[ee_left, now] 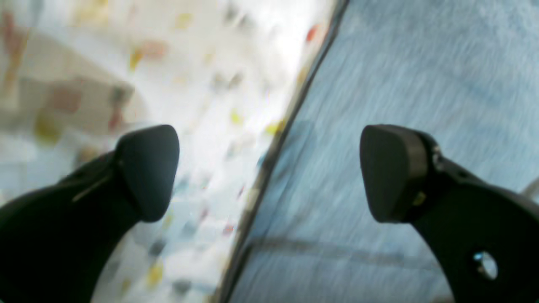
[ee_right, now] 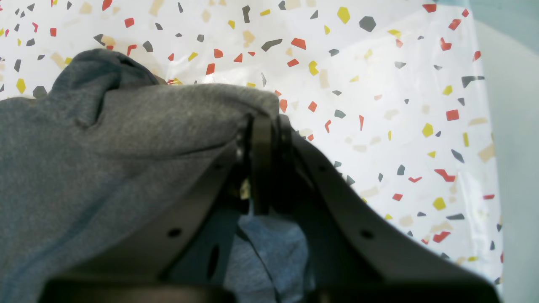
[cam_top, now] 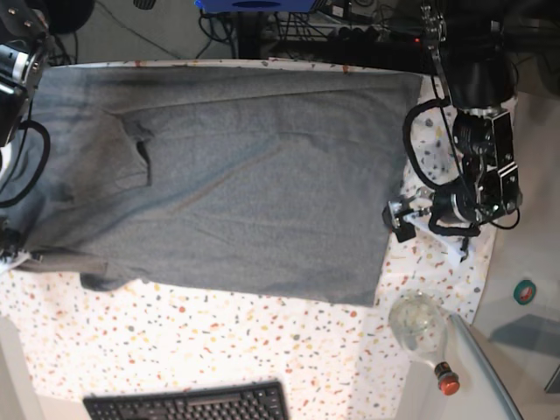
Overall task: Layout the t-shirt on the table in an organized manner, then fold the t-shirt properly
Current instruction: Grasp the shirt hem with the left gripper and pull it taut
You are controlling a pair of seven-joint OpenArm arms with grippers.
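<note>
Lying spread across the far half of the worktop [cam_top: 262,350], the t-shirt [cam_top: 245,175] is mostly flat, though a pucker shows near its sleeve end and that end bunches where the cloth is lifted. The right end effector [ee_right: 263,139] is clenched on a fold of the grey cloth, which drapes over its fingers in the right wrist view. The left end effector [ee_left: 269,168] is released, its fingers [ee_left: 147,168] spread wide with nothing between them, hanging over the shirt's straight edge where it meets the speckled cloth.

Risk, as I judge it: with only one side held, any pull by the right arm could drag the whole shirt sideways and wrinkle the laid-out body, or tug the free hem out of line. A glass bulb-like object [cam_top: 418,322] and the keyboard [cam_top: 188,404] sit near the worktop's front edge, close enough for a sweeping arm to catch.

The left wrist view is smeared. The base view barely shows the right end effector at its left edge, and the shirt's neckline cannot be made out.
</note>
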